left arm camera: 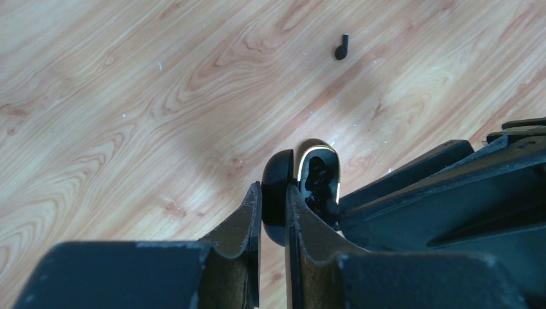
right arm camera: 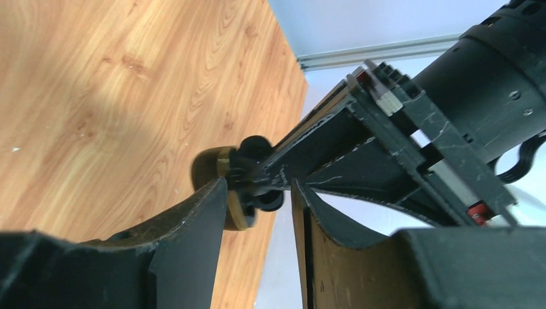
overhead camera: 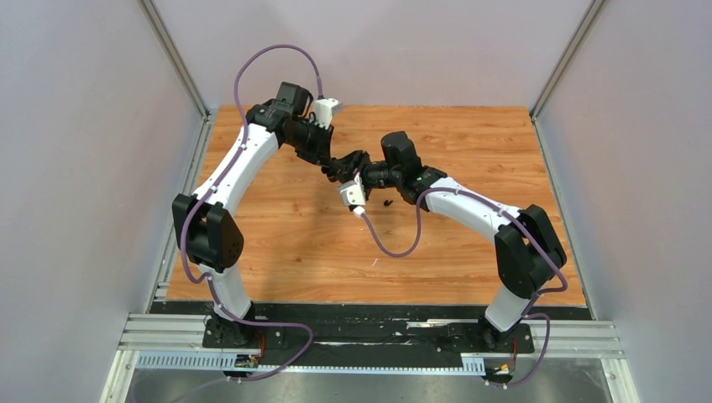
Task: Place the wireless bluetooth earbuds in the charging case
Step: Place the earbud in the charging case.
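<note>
Nearest the arm bases, one black earbud (overhead camera: 388, 202) lies loose on the wooden table (overhead camera: 277, 235). In the top view it sits at about four o'clock from the spot where the two grippers meet, and it is near them but touches nothing.

Above the table, the left gripper (left arm camera: 273, 193) is clenched on the lid half of the open black charging case (left arm camera: 280, 167). It holds the case clear of the wood with the gold-rimmed cavity facing three o'clock in its wrist view. A dark, glossy shape in that cavity (left arm camera: 317, 180) looks like a seated earbud, but black on black I cannot be certain.

The right gripper (right arm camera: 259, 190) is pressed up against the case opening. Its fingers are parted and I see nothing gripped between them.

My judgement is that one bud is in and the loose one comes next. To do that well:
- Draw the right gripper straight back from the cavity so neither finger drags the seated bud out.
- Hold the left clamp firm and level.
- Come down on the loose bud from above and pinch across its round body, not its stem, since something this small will squirt sideways.
- Line the stem up with the empty socket before pressing in.
</note>
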